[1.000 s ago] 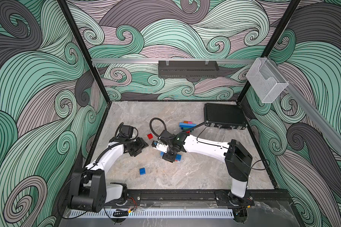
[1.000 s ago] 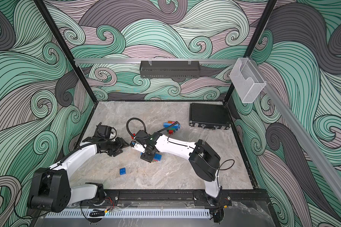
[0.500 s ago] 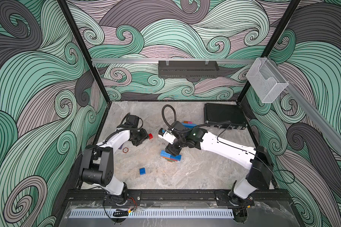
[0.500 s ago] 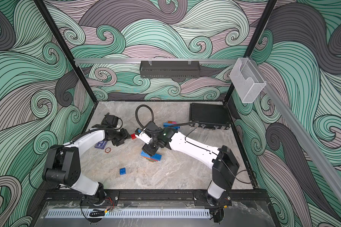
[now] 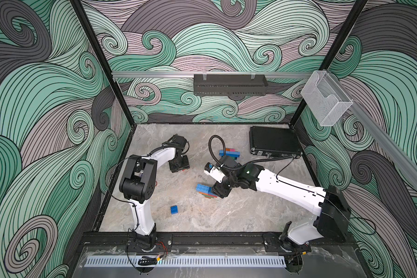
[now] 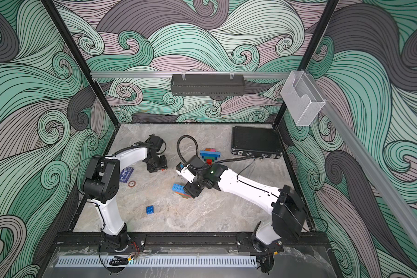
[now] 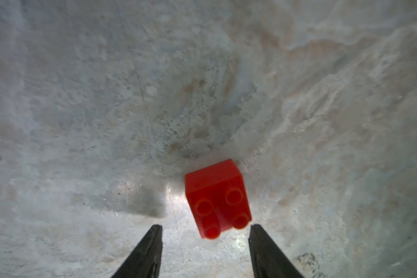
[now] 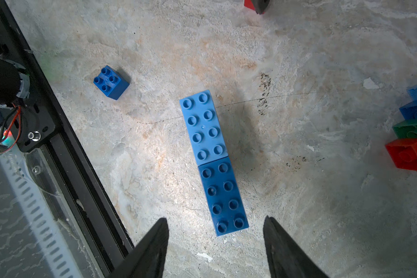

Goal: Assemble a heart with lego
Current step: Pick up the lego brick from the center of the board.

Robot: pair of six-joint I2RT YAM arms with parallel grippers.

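Note:
A red square lego brick [image 7: 217, 199] lies on the stone floor, studs toward the camera, just ahead of my open left gripper [image 7: 205, 227]; neither finger touches it. A light blue oblong brick [image 8: 204, 125] and a dark blue one [image 8: 223, 199] sit end to end, topping a small stack [image 5: 204, 189]. My right gripper [image 8: 216, 219] hangs open over the dark blue end, holding nothing. A small dark blue square brick [image 8: 111, 82] lies alone [image 6: 150, 209]. A multicoloured lego assembly [image 6: 210, 154] lies near the back. In both top views the left gripper [image 5: 179, 166] hides the red brick.
A black case [image 5: 273, 142] lies in the back right corner. A blue card [image 6: 126, 173] and a small ring [image 6: 131, 183] lie by the left arm. The black front rail [image 8: 65, 134] runs close to the loose blue brick.
My left gripper has moved back and right onto the red brick, covering it in the top views. My right gripper has risen a little over the blue row, above its right end.

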